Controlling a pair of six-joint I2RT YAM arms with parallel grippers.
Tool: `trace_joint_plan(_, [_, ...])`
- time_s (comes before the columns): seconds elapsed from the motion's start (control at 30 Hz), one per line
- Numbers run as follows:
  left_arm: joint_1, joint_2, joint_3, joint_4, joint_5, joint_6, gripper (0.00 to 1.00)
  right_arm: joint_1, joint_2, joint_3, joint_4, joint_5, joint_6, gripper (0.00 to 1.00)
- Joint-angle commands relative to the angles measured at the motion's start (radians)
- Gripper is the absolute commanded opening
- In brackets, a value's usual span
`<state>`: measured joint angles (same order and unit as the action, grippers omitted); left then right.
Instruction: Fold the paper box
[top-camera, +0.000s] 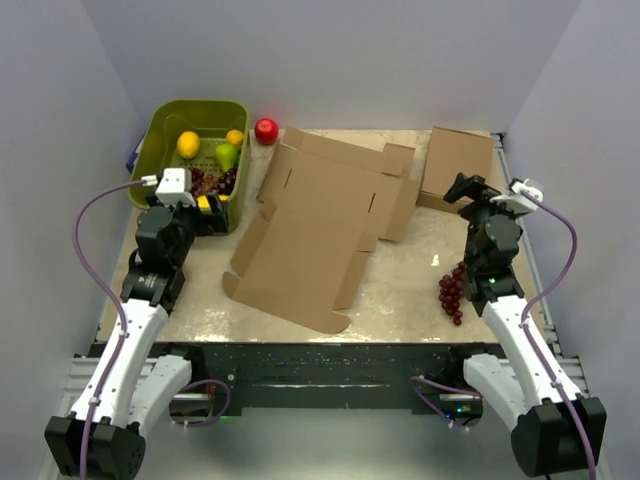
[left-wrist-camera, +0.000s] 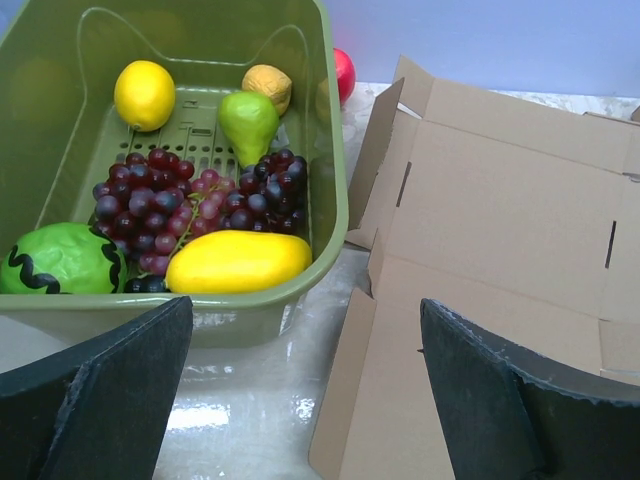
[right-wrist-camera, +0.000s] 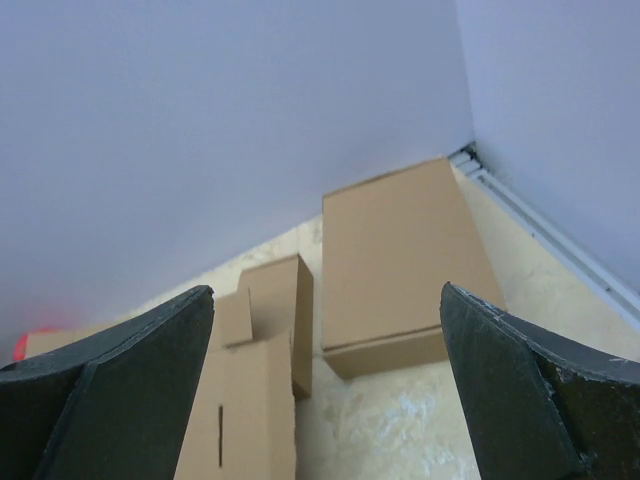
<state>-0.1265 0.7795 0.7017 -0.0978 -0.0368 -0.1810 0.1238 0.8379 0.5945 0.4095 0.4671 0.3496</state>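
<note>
Paper box (top-camera: 320, 235) lies flat, unfolded. Left gripper (top-camera: 212, 208) at its 9 o'clock, right gripper (top-camera: 463, 188) at 3 o'clock, both spread, empty, apparently staged to fold.

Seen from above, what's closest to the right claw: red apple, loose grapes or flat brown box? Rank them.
1. Flat brown box, just beyond the right gripper.
2. Loose grapes, on its near side.
3. Red apple, far left.

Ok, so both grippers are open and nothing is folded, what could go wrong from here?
The flat brown corrugated cardboard sheet lies close beside the green plastic fruit basket; lifting its left flaps could snag there. The loose bunch of dark red grapes sits beside the right arm, so a sweep might scatter it.
</note>
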Motion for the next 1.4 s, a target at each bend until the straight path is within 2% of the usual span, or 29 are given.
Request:
trace_joint_plan(0.0, [0.004,0.046,0.094,0.036,-0.017,-0.041,1.00,0.002,0.030,0.077,-0.098,-0.180,-0.047,0.99])
trace_joint_plan(0.13, [0.004,0.144,0.233,0.030,-0.021,-0.078,1.00,0.000,0.121,0.195,-0.224,-0.260,-0.041,0.98])
trace_joint_plan(0.23, [0.004,0.226,0.338,0.049,0.030,-0.081,1.00,0.000,0.219,0.295,-0.357,-0.281,-0.026,0.97])
trace_joint_plan(0.37, [-0.007,0.352,0.475,0.049,0.188,-0.066,0.96,0.000,0.380,0.389,-0.523,-0.381,-0.015,0.93])
trace_joint_plan(0.47, [-0.030,0.438,0.510,0.052,0.268,-0.023,0.93,0.000,0.440,0.410,-0.566,-0.404,0.000,0.90])
trace_joint_plan(0.67, [-0.090,0.506,0.400,0.144,0.377,0.044,0.93,0.000,0.546,0.355,-0.526,-0.377,0.046,0.90])
trace_joint_plan(0.77, [-0.128,0.541,0.383,0.153,0.400,0.043,0.93,-0.001,0.598,0.338,-0.491,-0.424,0.061,0.90])
trace_joint_plan(1.03, [-0.214,0.567,0.377,0.122,0.354,0.072,0.93,-0.001,0.641,0.272,-0.345,-0.580,0.037,0.90])
trace_joint_plan(1.17, [-0.240,0.560,0.366,0.125,0.331,0.075,0.93,-0.006,0.717,0.280,-0.321,-0.587,0.052,0.88])
trace_joint_plan(1.33, [-0.252,0.535,0.357,0.127,0.324,0.078,0.93,-0.033,0.770,0.258,-0.192,-0.709,0.081,0.77])
trace_joint_plan(1.37, [-0.251,0.531,0.354,0.129,0.308,0.080,0.93,-0.035,0.773,0.258,-0.175,-0.722,0.081,0.70])
